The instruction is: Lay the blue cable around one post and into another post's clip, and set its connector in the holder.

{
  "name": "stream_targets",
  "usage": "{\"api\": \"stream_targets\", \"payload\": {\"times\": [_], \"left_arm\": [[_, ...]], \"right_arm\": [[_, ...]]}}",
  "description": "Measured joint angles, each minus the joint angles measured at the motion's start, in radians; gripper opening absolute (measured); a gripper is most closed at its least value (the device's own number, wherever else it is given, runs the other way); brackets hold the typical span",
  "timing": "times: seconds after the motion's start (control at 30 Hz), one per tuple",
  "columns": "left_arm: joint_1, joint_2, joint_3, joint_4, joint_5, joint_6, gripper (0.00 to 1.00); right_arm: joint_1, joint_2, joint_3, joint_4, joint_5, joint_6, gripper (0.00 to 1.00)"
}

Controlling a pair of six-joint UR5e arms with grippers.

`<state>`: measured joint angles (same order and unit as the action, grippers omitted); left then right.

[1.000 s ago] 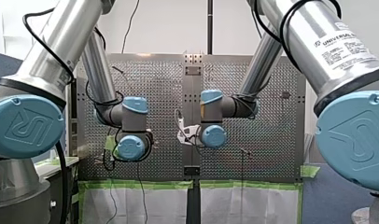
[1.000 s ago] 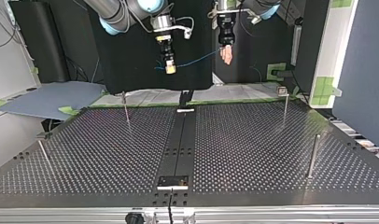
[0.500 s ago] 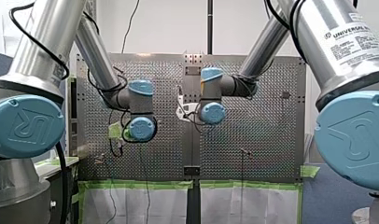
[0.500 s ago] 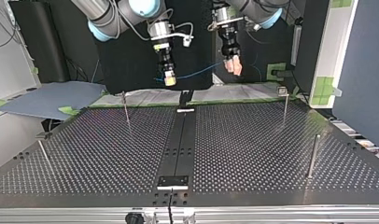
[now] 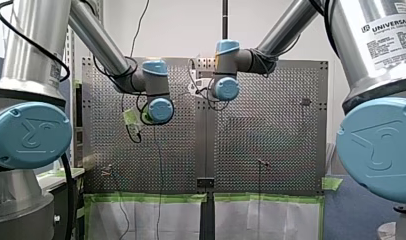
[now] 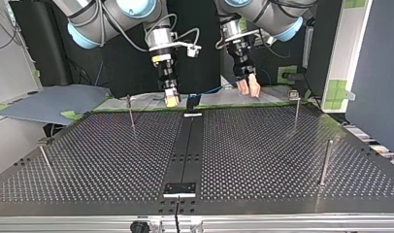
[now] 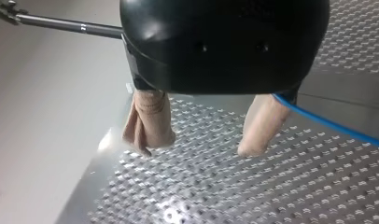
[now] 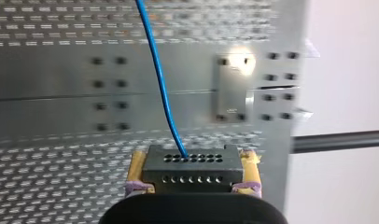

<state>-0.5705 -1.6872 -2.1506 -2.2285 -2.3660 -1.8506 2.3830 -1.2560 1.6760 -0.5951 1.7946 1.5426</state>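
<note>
One slim blue cable (image 8: 162,88), blocky connector (image 8: 192,168)

connector (image 8: 192,170) in right pincer (image 8: 193,158) | cable (image 8: 159,79) runs to left pincer (image 6: 249,90) | both above far edge of table (image 6: 263,145), top view

"How are the two arms standing?"

"The left arm (image 5: 98,40) and right arm (image 5: 286,25) both reach inward, with their wrists near each other and their grippers pointing down. The left gripper (image 6: 249,88) leans a little."

"And the fingers?"

"The left gripper's beige fingers (image 7: 148,116) stand well apart. The right gripper (image 6: 171,98), with yellow pads (image 8: 137,168), is clamped on the black connector (image 8: 192,169)."
</note>
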Motion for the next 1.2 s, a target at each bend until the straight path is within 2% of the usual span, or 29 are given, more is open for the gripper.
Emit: {"api": "stream_targets", "payload": {"times": [0.13,0.3,0.43,0.57,0.7,0.77,0.93,1.2], "left_arm": [[0.015,0.036,0.036,-0.036,0.006,0.017,1.0],[0.036,0.079,0.079,-0.078,0.038,0.051,1.0],[0.054,0.109,0.109,-0.108,0.067,0.062,1.0],[0.083,0.142,0.143,-0.142,0.1,0.07,1.0],[0.116,0.177,0.176,-0.176,0.135,0.061,1.0],[0.136,0.197,0.186,-0.196,0.154,0.049,1.0],[0.179,0.24,0.191,-0.239,0.198,0.039,1.0],[0.256,0.317,0.188,-0.317,0.274,0.023,1.0]], "right_arm": [[-0.009,-0.033,-0.033,0.033,-0.014,0.0,0.04],[-0.016,-0.076,-0.077,0.077,-0.036,-0.004,0.04],[-0.016,-0.09,-0.111,0.111,-0.058,-0.021,0.04],[-0.008,-0.076,-0.144,0.144,-0.065,-0.051,0.04],[0.007,-0.047,-0.178,0.178,-0.053,-0.082,0.04],[0.015,-0.032,-0.193,0.193,-0.046,-0.091,0.04],[0.035,0.006,-0.239,0.239,-0.028,-0.097,0.04],[0.066,0.018,-0.31,0.31,-0.024,-0.102,0.04]]}}
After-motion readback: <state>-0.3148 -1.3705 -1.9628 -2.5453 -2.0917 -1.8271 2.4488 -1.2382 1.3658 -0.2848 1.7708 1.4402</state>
